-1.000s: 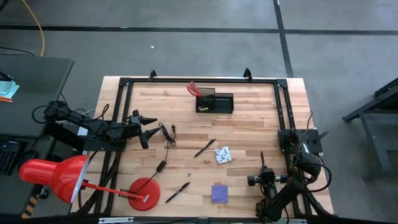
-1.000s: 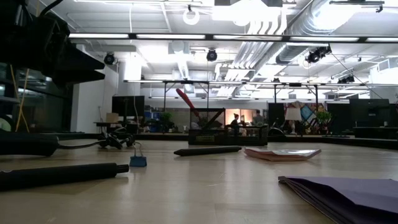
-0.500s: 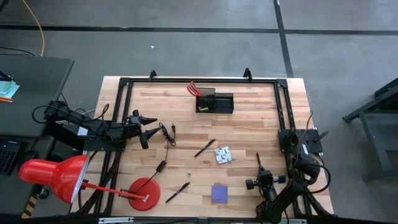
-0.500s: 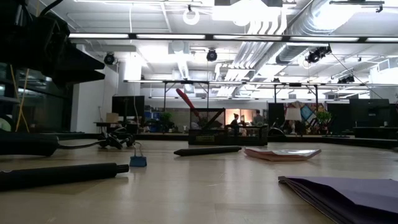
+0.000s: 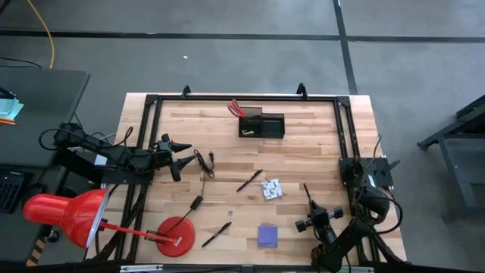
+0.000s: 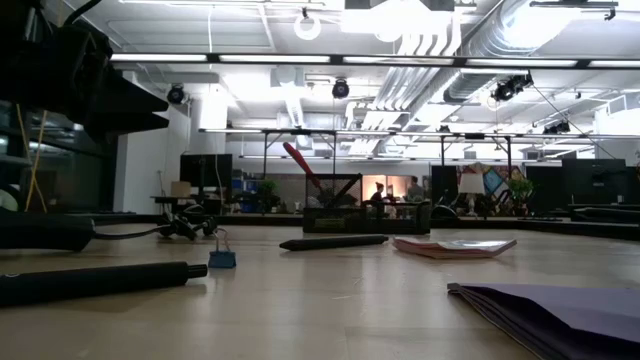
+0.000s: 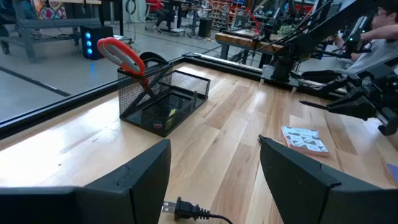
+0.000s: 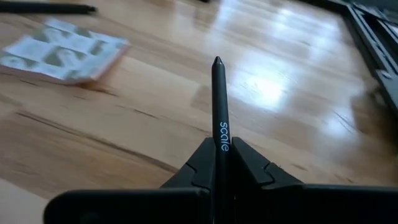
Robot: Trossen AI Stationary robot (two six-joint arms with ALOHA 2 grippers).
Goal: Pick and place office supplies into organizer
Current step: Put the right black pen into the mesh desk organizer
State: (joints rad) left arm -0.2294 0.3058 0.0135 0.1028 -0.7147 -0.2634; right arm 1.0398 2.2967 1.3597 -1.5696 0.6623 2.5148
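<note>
Surface (image 5: 303, 159): a pale wood-plank top inside a black frame carried the scattered supplies.
Red desk lamp (image 5: 72, 214): stood at about 8 o'clock, its round base on the surface, no part of the job.
Left hand (image 5: 182, 155): waited at 9 o'clock, its fingers spread and gripping nothing, beside a thin black cable (image 5: 203, 163).
Right hand (image 5: 312, 214): hovered at about 4 o'clock, fingers pressed together on a slim black pen (image 8: 217, 99), the pen's tip jutting forward over the wood.
Organizer (image 5: 262, 124): the black mesh box sat at 12 o'clock, well apart from the right hand.
Red-handled scissors (image 7: 124, 56): stood handles-up in the organizer's taller cup, with a tiny yellow piece (image 7: 171, 112) in the lower tray.
Purple sticky-note pad (image 5: 267, 235): lay at 6 o'clock, near the right hand.
White patterned packet (image 5: 271, 188): rested near the centre, a loose pen (image 5: 250, 180) just beside it.
Another loose pen (image 5: 216, 234): lay at about 7 o'clock.
Risk: the pen appeared pinched near one end, so it could pivot or slip on the long carry to the organizer; judged from its forward-jutting length, the tip could also catch the mesh rim and fall outside the cup.
</note>
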